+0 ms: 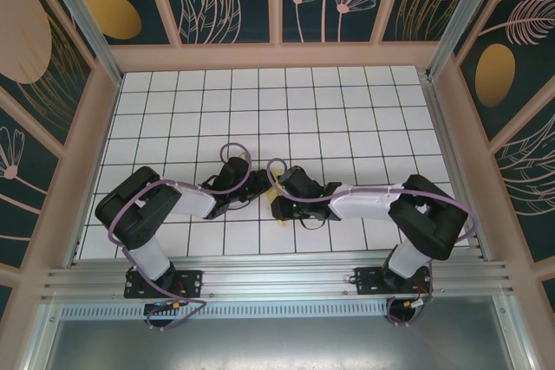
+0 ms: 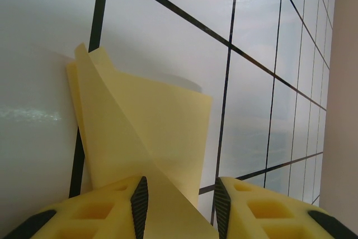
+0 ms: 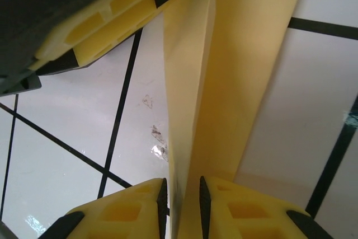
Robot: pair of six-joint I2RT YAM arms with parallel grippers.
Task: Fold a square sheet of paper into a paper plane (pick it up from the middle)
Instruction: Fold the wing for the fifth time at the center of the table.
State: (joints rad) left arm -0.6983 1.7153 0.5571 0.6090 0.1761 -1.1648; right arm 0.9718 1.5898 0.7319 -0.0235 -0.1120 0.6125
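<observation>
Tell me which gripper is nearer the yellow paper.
Neither left nor right leads: both are at it. The left gripper has the yellow paper between its fingers, which stand apart; the right gripper straddles it too, fingers closer together.

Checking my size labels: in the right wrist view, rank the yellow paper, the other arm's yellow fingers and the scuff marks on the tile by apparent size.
Largest: the paper.
Next: the left gripper's fingers, though cropped and near the lens, so unsure.
Smallest: the scuff marks.
</observation>
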